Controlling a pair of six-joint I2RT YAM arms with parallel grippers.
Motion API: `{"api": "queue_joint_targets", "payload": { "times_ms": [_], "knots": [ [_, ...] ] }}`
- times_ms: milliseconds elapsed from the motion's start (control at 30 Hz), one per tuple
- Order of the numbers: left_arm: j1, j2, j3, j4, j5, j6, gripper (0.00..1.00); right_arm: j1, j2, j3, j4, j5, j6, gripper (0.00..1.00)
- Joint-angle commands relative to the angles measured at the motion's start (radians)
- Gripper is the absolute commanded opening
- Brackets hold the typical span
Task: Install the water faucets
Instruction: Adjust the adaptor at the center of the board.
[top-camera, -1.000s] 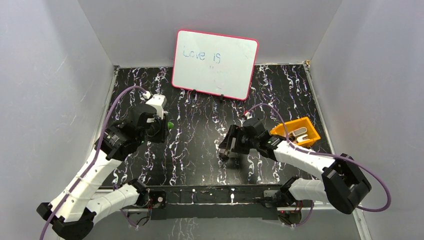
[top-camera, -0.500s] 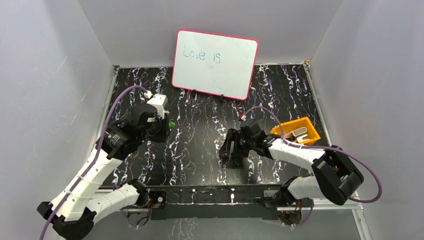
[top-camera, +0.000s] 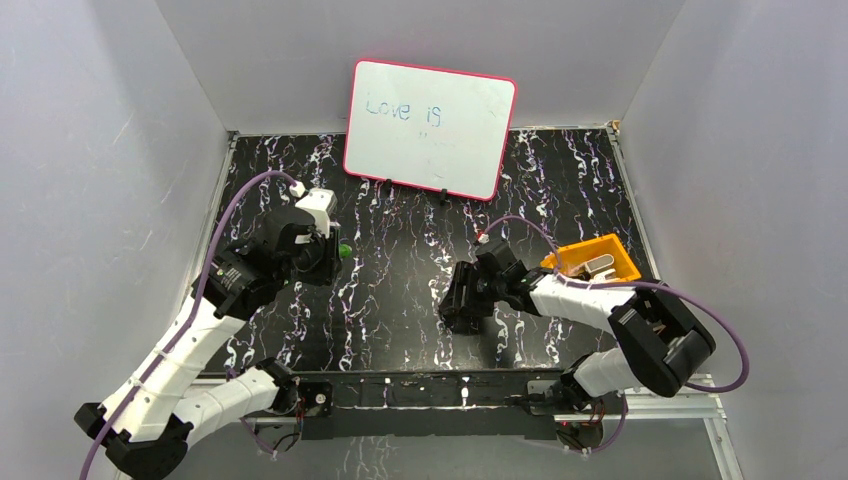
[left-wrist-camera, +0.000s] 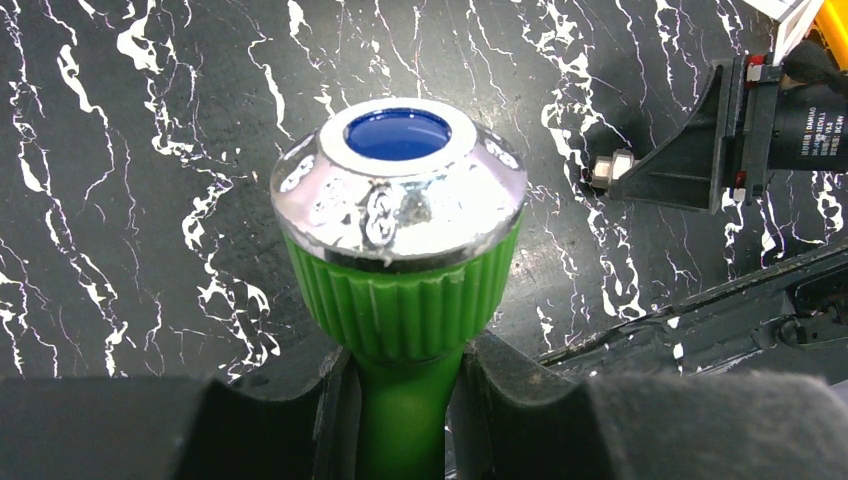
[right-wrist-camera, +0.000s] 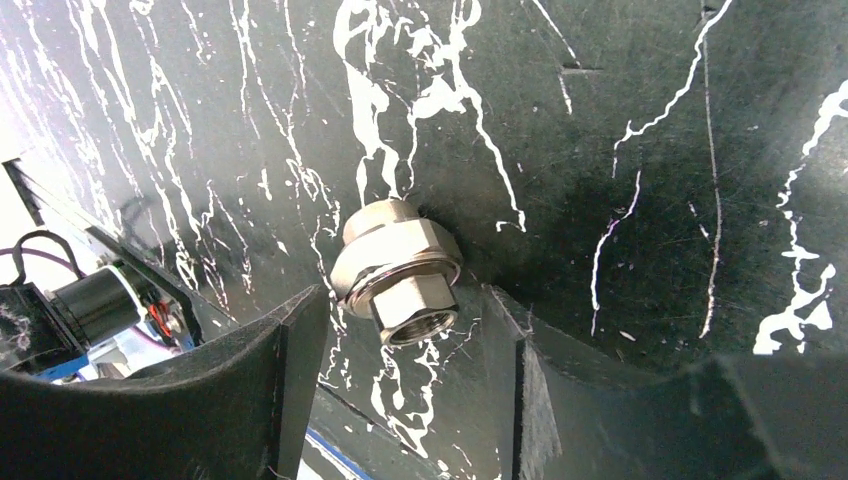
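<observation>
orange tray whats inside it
Silver metal pieces lie inside the orange tray. Their number and shape are too small to tell, and the right arm covers the tray's near edge.

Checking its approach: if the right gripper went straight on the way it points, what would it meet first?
Probably the silver threaded fitting, lying between its open jaws, with the table just behind it.

Even bright light, glare on the silver knob (left-wrist-camera: 400, 210), foreground blurred

The green tap (left-wrist-camera: 400, 300), its knob (left-wrist-camera: 398, 185) blue and silver, is held in the left pincer (left-wrist-camera: 400, 400) front-left of the whiteboard (top-camera: 430, 125), while the silver threaded fitting (right-wrist-camera: 398, 275) is laid on the counter (right-wrist-camera: 650, 150) before it.
</observation>
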Motion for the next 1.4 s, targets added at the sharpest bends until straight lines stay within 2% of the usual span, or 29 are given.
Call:
{"api": "queue_joint_targets", "payload": {
  "times_ms": [0, 367, 500, 700, 1067, 1367],
  "knots": [
    [0.000, -0.001, 0.003, 0.012, 0.015, 0.006, 0.00, -0.004, 0.018, 0.033, 0.051, -0.010, -0.007, 0.63],
    [0.000, -0.007, -0.002, 0.017, 0.027, 0.008, 0.00, -0.004, 0.024, 0.066, 0.011, 0.020, -0.029, 0.42],
    [-0.001, -0.005, -0.004, 0.026, 0.039, 0.016, 0.00, -0.004, 0.008, 0.131, -0.103, 0.055, -0.092, 0.35],
    [0.000, -0.005, -0.006, 0.033, 0.029, 0.028, 0.00, -0.003, 0.041, 0.299, -0.390, 0.114, -0.228, 0.29],
    [0.001, 0.034, -0.007, 0.038, 0.056, 0.035, 0.00, 0.037, 0.139, 0.527, -0.753, 0.307, -0.358, 0.25],
    [-0.001, 0.043, 0.005, 0.051, 0.068, 0.033, 0.00, 0.138, 0.266, 0.638, -0.900, 0.448, -0.359, 0.24]
  ]
}}
